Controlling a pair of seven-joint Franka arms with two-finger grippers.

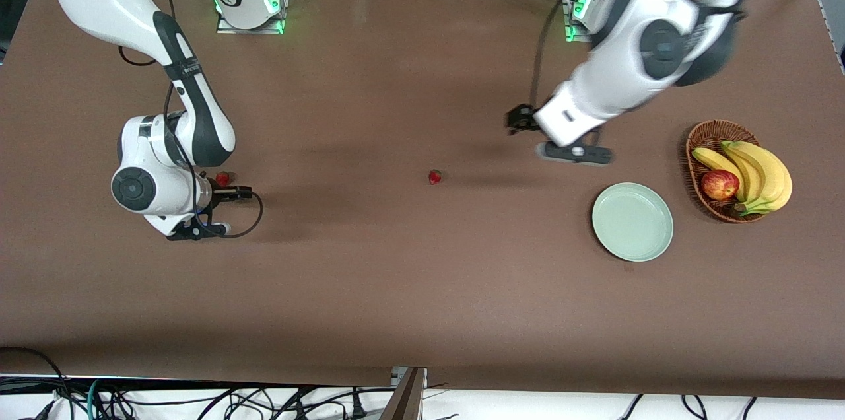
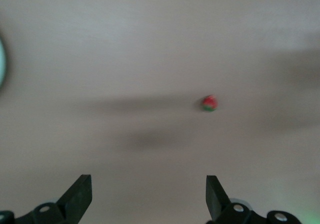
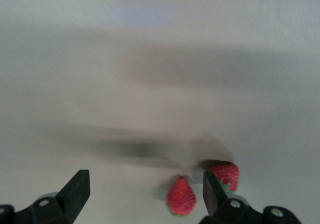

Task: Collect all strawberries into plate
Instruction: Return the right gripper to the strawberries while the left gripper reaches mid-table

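Nothing collected so far: the plate sits bare at the left arm's end of the desk. One strawberry lies mid-desk, and two strawberries lie just beside the right pincer, which is released and empty. The left pincer, also spread wide, hovers between plate and middle berry. All three still need moving.

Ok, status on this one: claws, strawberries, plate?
Left claw open over bare table near plate. Right claw open above two strawberries. Third strawberry mid-table. Plate empty, nothing blocking.
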